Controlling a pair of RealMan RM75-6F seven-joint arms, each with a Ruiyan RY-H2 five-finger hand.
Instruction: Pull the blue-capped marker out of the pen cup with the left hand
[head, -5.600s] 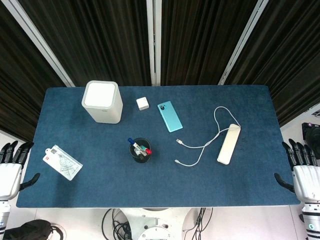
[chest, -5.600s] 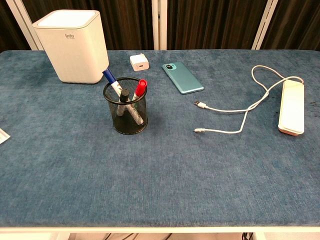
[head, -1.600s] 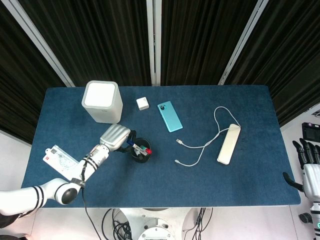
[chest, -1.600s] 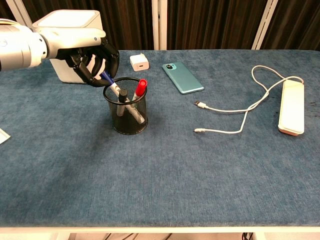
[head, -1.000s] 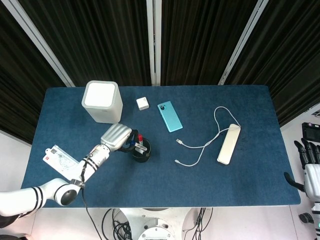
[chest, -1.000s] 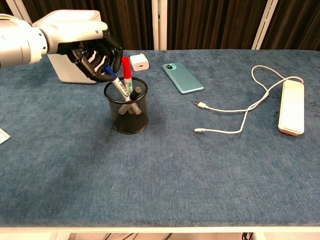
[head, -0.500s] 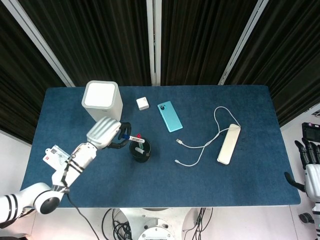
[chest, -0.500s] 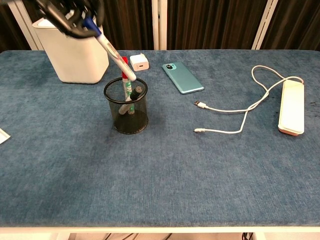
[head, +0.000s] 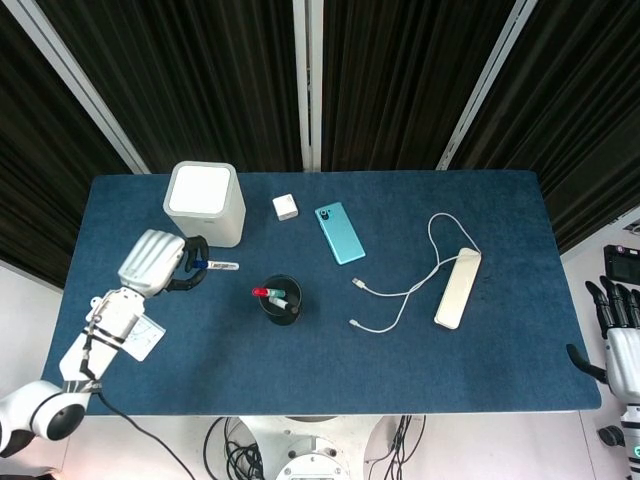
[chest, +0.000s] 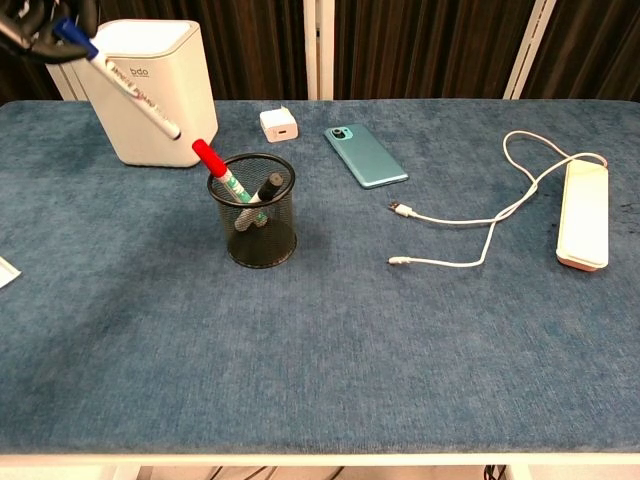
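The left hand (head: 152, 262) is above the left part of the blue table (head: 420, 350), in front of the white bin (head: 205, 203), and its dark fingers (head: 188, 272) are closed around the cap end of the blue-capped marker (head: 217, 266). The marker is completely out of the mesh pen cup (head: 280, 299) and is well apart from it, to the left. The white barrel sticks out of the fingers toward the cup, and in the chest view the marker (chest: 125, 83) is tilted, with the blue cap up at the fingers and the tip lower, in front of the bin.

In the cup stand a red-capped marker (chest: 219, 168), which leans to the left over the rim, and a black-capped one (chest: 268, 185).

The right hand (head: 620, 335) is beside the right edge of the table with its fingers straight and apart, and it holds nothing.

On the table lie also a white charger (head: 285, 208), a teal phone (head: 340, 233), a white cable (head: 410, 290), a white power strip (head: 457, 287) and a card (head: 143, 338) that is partly under the left arm.
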